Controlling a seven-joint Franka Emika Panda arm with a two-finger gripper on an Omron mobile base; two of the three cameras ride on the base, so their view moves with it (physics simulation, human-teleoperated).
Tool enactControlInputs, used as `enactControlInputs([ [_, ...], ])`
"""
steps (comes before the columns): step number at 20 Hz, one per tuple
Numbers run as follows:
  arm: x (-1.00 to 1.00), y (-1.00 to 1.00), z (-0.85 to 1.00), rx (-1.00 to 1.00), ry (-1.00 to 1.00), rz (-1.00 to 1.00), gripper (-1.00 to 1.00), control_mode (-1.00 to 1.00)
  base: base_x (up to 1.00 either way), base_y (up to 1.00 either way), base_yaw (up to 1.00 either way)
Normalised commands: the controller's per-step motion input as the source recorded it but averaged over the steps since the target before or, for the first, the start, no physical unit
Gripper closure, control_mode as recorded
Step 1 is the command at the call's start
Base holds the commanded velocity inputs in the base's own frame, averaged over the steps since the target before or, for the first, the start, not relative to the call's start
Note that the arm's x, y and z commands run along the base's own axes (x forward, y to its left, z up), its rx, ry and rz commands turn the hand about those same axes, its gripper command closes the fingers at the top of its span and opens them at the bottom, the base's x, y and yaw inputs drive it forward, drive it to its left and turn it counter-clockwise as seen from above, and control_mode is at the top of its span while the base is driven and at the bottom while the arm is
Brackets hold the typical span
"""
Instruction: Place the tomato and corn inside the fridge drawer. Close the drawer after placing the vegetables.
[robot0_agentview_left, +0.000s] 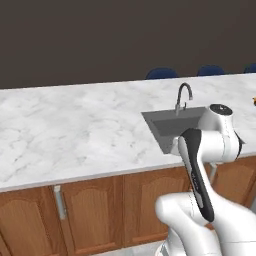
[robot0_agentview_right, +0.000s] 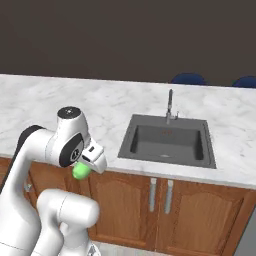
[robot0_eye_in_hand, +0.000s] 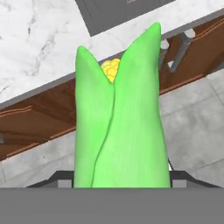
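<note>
The corn (robot0_eye_in_hand: 120, 131), a green husk with yellow kernels at its tip, stands up the middle of the hand view. My gripper (robot0_eye_in_hand: 121, 180) is shut on it, and the fingertips show on either side of the husk. In the right base view the corn's green end (robot0_agentview_right: 80, 172) sticks out under my hand (robot0_agentview_right: 93, 156), in front of the cabinets and below the counter edge. A small orange speck (robot0_agentview_left: 254, 101) sits on the counter at the right border; I cannot tell whether it is the tomato. The fridge drawer is out of view.
A long white marble counter (robot0_agentview_left: 75, 130) holds a grey sink (robot0_agentview_right: 167, 140) with a tap (robot0_agentview_right: 170, 106). Brown cabinet doors (robot0_agentview_right: 190, 215) with bar handles run beneath it. Blue chair backs (robot0_agentview_left: 161, 73) stand behind the counter. Grey floor (robot0_eye_in_hand: 188, 131) lies below.
</note>
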Motion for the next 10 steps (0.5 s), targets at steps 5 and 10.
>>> enactControlInputs([
  [5, 0.00, 0.00, 0.00, 0.00, 0.00, 0.00, 1.00, 1.00, 0.00, -1.00, -0.20],
  [10, 0.00, 0.00, 0.00, 0.00, 0.00, 0.00, 1.00, 1.00, 0.03, -1.00, -0.17],
])
